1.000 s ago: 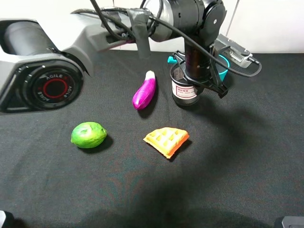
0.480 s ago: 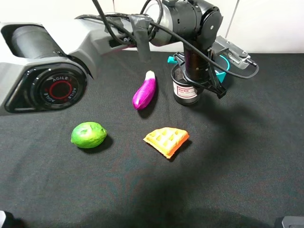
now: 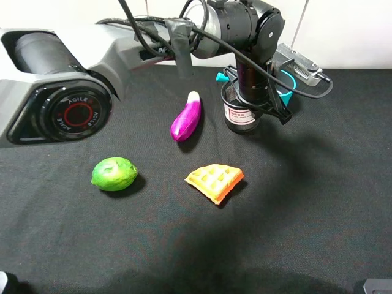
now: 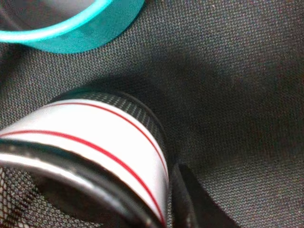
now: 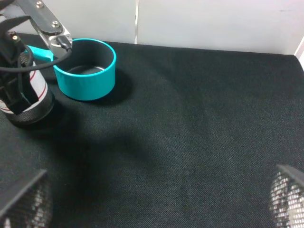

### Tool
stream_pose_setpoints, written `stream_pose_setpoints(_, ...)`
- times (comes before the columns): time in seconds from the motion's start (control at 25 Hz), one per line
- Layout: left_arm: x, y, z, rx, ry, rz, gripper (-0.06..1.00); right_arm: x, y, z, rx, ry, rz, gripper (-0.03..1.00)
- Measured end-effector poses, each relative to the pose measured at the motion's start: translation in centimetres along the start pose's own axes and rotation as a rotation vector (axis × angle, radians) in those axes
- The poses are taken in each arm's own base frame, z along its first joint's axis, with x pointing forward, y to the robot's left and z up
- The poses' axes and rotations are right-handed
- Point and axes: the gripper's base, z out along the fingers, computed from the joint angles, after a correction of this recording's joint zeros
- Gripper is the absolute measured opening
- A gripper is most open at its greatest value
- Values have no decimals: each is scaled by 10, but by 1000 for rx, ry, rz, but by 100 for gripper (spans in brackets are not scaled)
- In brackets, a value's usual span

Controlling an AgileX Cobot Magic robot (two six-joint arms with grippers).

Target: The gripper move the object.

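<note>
The object, a small black wire-mesh cup (image 3: 240,116) with a white, red-printed label, stands at the back of the black table, just in front of a teal saucepan (image 3: 288,86). My left gripper (image 3: 254,98) comes down from above and is shut on the cup's rim. In the left wrist view one black finger (image 4: 190,204) lies against the outside of the cup (image 4: 95,137), below the label's red lines. In the right wrist view the cup (image 5: 28,102) shows far off, beyond my right gripper (image 5: 152,204), which is open with nothing between its fingers.
A purple eggplant (image 3: 186,117) lies left of the cup. An orange waffle piece (image 3: 214,181) and a green lime (image 3: 114,174) lie nearer the front. The left arm's big grey base (image 3: 55,92) fills the back left. The teal saucepan (image 5: 88,71) sits close behind the cup.
The left gripper and the cup in it have shifted slightly toward the back, closer to the teal saucepan. The other items have not moved.
</note>
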Motion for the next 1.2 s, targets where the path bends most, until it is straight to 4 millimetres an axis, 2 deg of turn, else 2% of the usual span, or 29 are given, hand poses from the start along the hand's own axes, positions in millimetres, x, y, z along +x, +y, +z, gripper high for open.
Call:
stream_pose_setpoints(0.68, 0, 0, 0, 0, -5, 0, 13, 0, 0, 0, 0, 0, 0, 69)
stream_pose_setpoints(0.88, -1, 0, 0, 0, -13, 1, 21, 0, 0, 0, 0, 0, 0, 69)
stream_pose_setpoints(1.2, -3, 0, 0, -1, -33, 1, 40, 0, 0, 0, 0, 0, 0, 69)
